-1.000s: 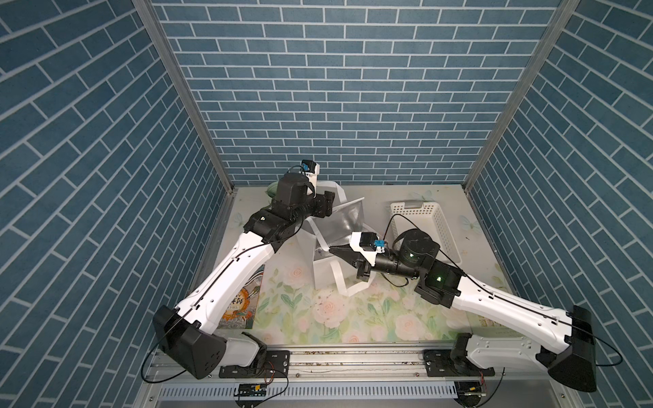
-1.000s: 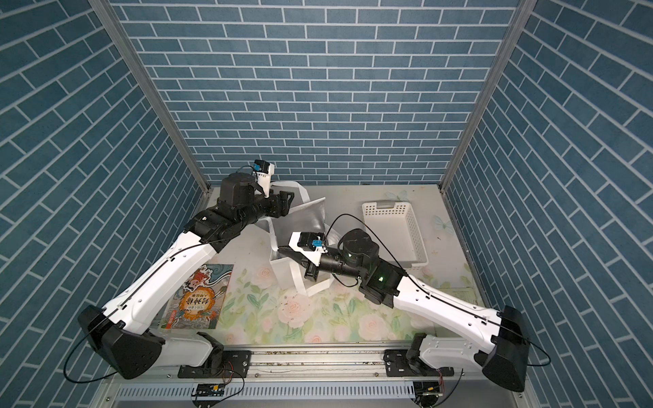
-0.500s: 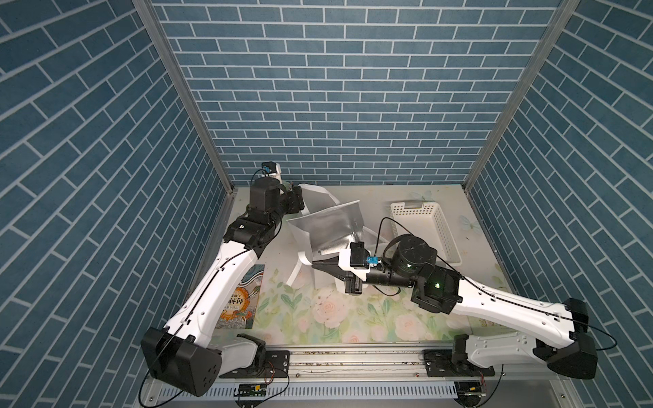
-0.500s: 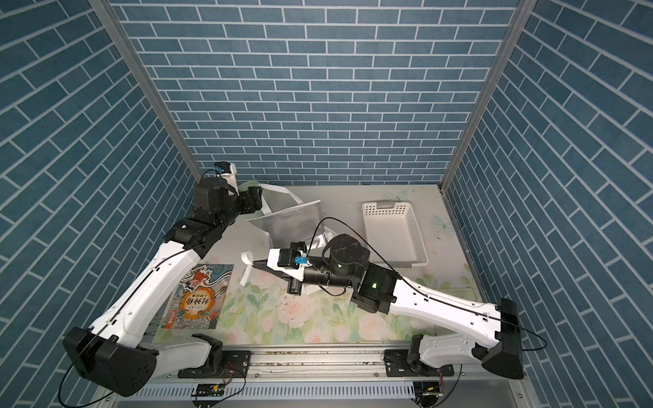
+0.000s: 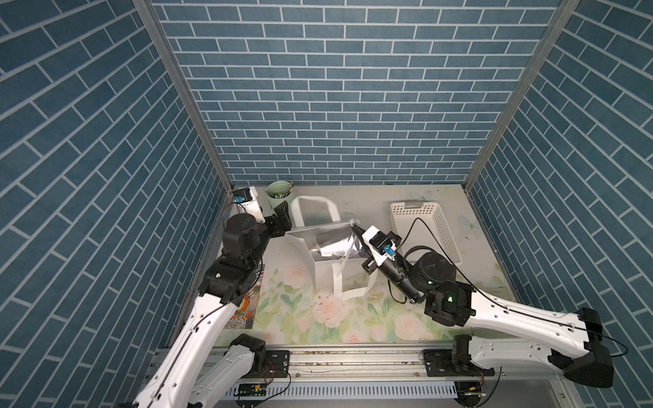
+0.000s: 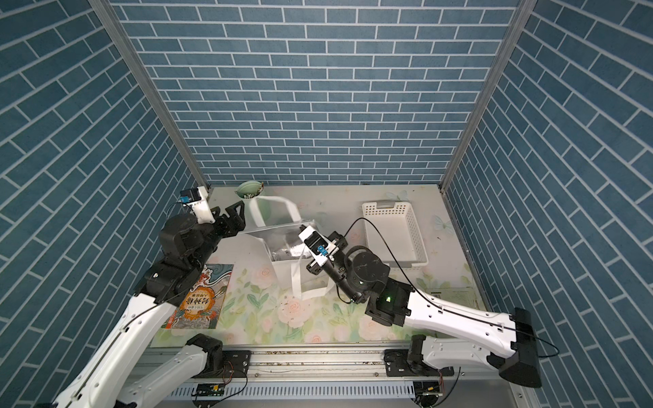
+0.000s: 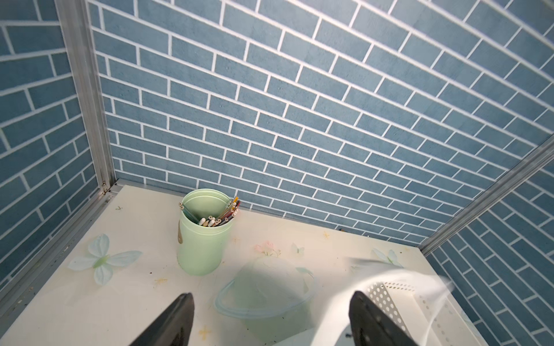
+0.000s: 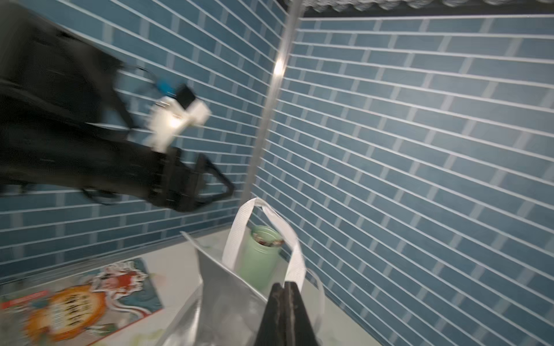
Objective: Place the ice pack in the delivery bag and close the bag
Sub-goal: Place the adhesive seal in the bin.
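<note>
Walls point(image 5: 335, 106) of blue brick pattern with metal corner posts point(image 7: 87, 99) close in a pale table point(image 7: 90, 299) printed with butterflies and, nearer the arm bases, roses. Left gripper point(image 7: 271, 296) fingers point(image 7: 177, 317) stand spread around nothing; beyond them sits a green pencil cup point(image 7: 204, 245), and just past their tips lies a pale see-through shape point(image 7: 266, 287); whether it is the ice pack cannot be told. Right gripper point(image 8: 284, 287) fingers point(image 8: 278, 314), pressed together, sweep over the delivery bag point(image 5: 325, 275); a white basket point(image 5: 413, 210) sits to their right.
</note>
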Controlling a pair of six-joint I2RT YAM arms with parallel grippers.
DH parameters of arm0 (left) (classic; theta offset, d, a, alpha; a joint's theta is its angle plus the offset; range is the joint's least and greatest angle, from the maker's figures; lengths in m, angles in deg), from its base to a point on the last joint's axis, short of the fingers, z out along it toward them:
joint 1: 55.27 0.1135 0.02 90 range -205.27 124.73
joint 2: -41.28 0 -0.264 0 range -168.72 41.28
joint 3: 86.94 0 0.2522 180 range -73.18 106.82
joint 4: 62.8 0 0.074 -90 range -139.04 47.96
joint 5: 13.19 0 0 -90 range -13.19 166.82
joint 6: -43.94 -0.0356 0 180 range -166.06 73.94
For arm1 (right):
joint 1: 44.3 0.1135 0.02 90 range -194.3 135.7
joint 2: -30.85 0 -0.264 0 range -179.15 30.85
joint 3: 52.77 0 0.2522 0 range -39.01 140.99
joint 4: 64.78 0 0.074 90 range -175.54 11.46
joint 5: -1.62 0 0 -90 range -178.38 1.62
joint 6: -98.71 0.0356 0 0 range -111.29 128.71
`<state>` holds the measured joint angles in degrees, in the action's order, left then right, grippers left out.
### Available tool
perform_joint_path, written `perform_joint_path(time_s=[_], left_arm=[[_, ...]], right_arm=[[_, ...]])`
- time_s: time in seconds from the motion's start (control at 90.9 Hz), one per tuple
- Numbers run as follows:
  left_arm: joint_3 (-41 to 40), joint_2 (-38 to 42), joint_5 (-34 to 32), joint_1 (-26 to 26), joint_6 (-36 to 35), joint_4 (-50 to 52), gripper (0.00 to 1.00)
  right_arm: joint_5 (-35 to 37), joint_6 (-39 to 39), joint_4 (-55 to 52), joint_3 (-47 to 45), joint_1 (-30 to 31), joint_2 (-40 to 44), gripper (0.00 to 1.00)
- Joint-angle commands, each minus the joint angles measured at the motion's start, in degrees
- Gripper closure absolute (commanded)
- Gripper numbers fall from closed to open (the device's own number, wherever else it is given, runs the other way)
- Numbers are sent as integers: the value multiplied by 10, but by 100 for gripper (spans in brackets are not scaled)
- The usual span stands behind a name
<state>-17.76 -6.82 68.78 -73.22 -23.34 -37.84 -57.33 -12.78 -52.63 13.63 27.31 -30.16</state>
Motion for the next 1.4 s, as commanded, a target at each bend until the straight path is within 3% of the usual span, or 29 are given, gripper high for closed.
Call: perform_joint_path(time_s=[0.0,0.11,0.231,0.407,0.55,0.726,1.034,1.386], left_arm=[[-15,30,-21,4,9,-24,12],[-3,12,0,4,1,-18,10],[34,-24,44,4,4,23,11],[-19,22,128,3,4,17,12],[-68,84,153,3,11,21,12],[-130,177,160,3,23,4,12],[-202,242,234,3,38,-24,13],[-275,306,260,3,58,-46,14]], right_arm=[[235,-33,76,-33,-43,29,100],[199,61,-3,-46,-115,59,100],[199,99,-29,-62,-164,88,100],[185,151,-105,-69,-254,114,100],[102,187,-135,-81,-327,109,100],[-25,220,-171,-71,-401,46,100],[-268,308,-157,-81,-542,-48,100],[-349,411,-104,-196,-579,-64,100]])
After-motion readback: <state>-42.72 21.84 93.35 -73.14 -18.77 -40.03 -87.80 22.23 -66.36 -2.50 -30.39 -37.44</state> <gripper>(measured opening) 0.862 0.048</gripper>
